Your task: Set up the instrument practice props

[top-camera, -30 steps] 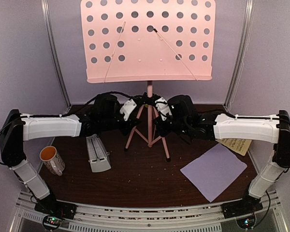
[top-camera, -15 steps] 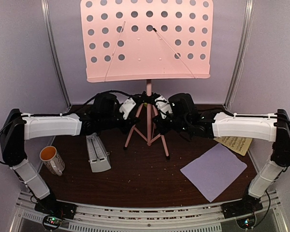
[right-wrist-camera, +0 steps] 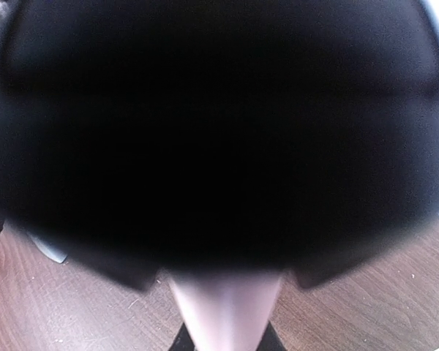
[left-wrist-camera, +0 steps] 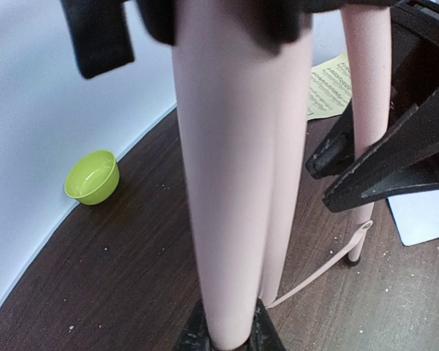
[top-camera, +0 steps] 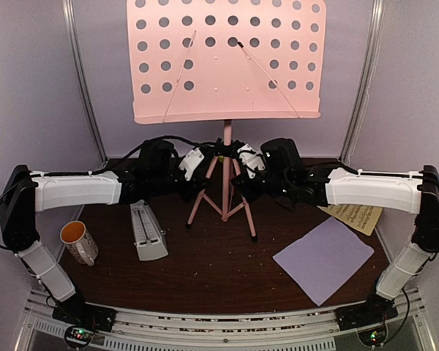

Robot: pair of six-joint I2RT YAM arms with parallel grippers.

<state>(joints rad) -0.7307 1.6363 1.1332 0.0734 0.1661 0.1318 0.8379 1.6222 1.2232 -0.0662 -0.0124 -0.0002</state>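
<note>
Nearest us on the dark table (top-camera: pixel 219 285), the white mug (top-camera: pixel 79 242) sits at the left with the grey metronome (top-camera: pixel 148 232) just beside it. Over on the right the lavender page (top-camera: pixel 323 257) lies flat, and the pale-yellow page (top-camera: pixel 357 216) is just behind it, partly hidden by the right arm. Further in, both arms reach to the middle and meet at the pink music stand (top-camera: pixel 226 191), one on each side of its pole above the spread tripod legs. The left gripper (top-camera: pixel 198 162) is pinching a pink tube of the stand — in its wrist view we see the tube running straight down between the black fingertips (left-wrist-camera: pixel 194 338). The right gripper (top-camera: pixel 246 160) is clamped on a pink tube too, though its wrist view is mostly a black blur. The stand is upright in the middle of the table, its perforated desk (top-camera: pixel 227 66) high against the back wall. Farthest off, a lime-green bowl (left-wrist-camera: pixel 93 176) sits by the wall.
</note>
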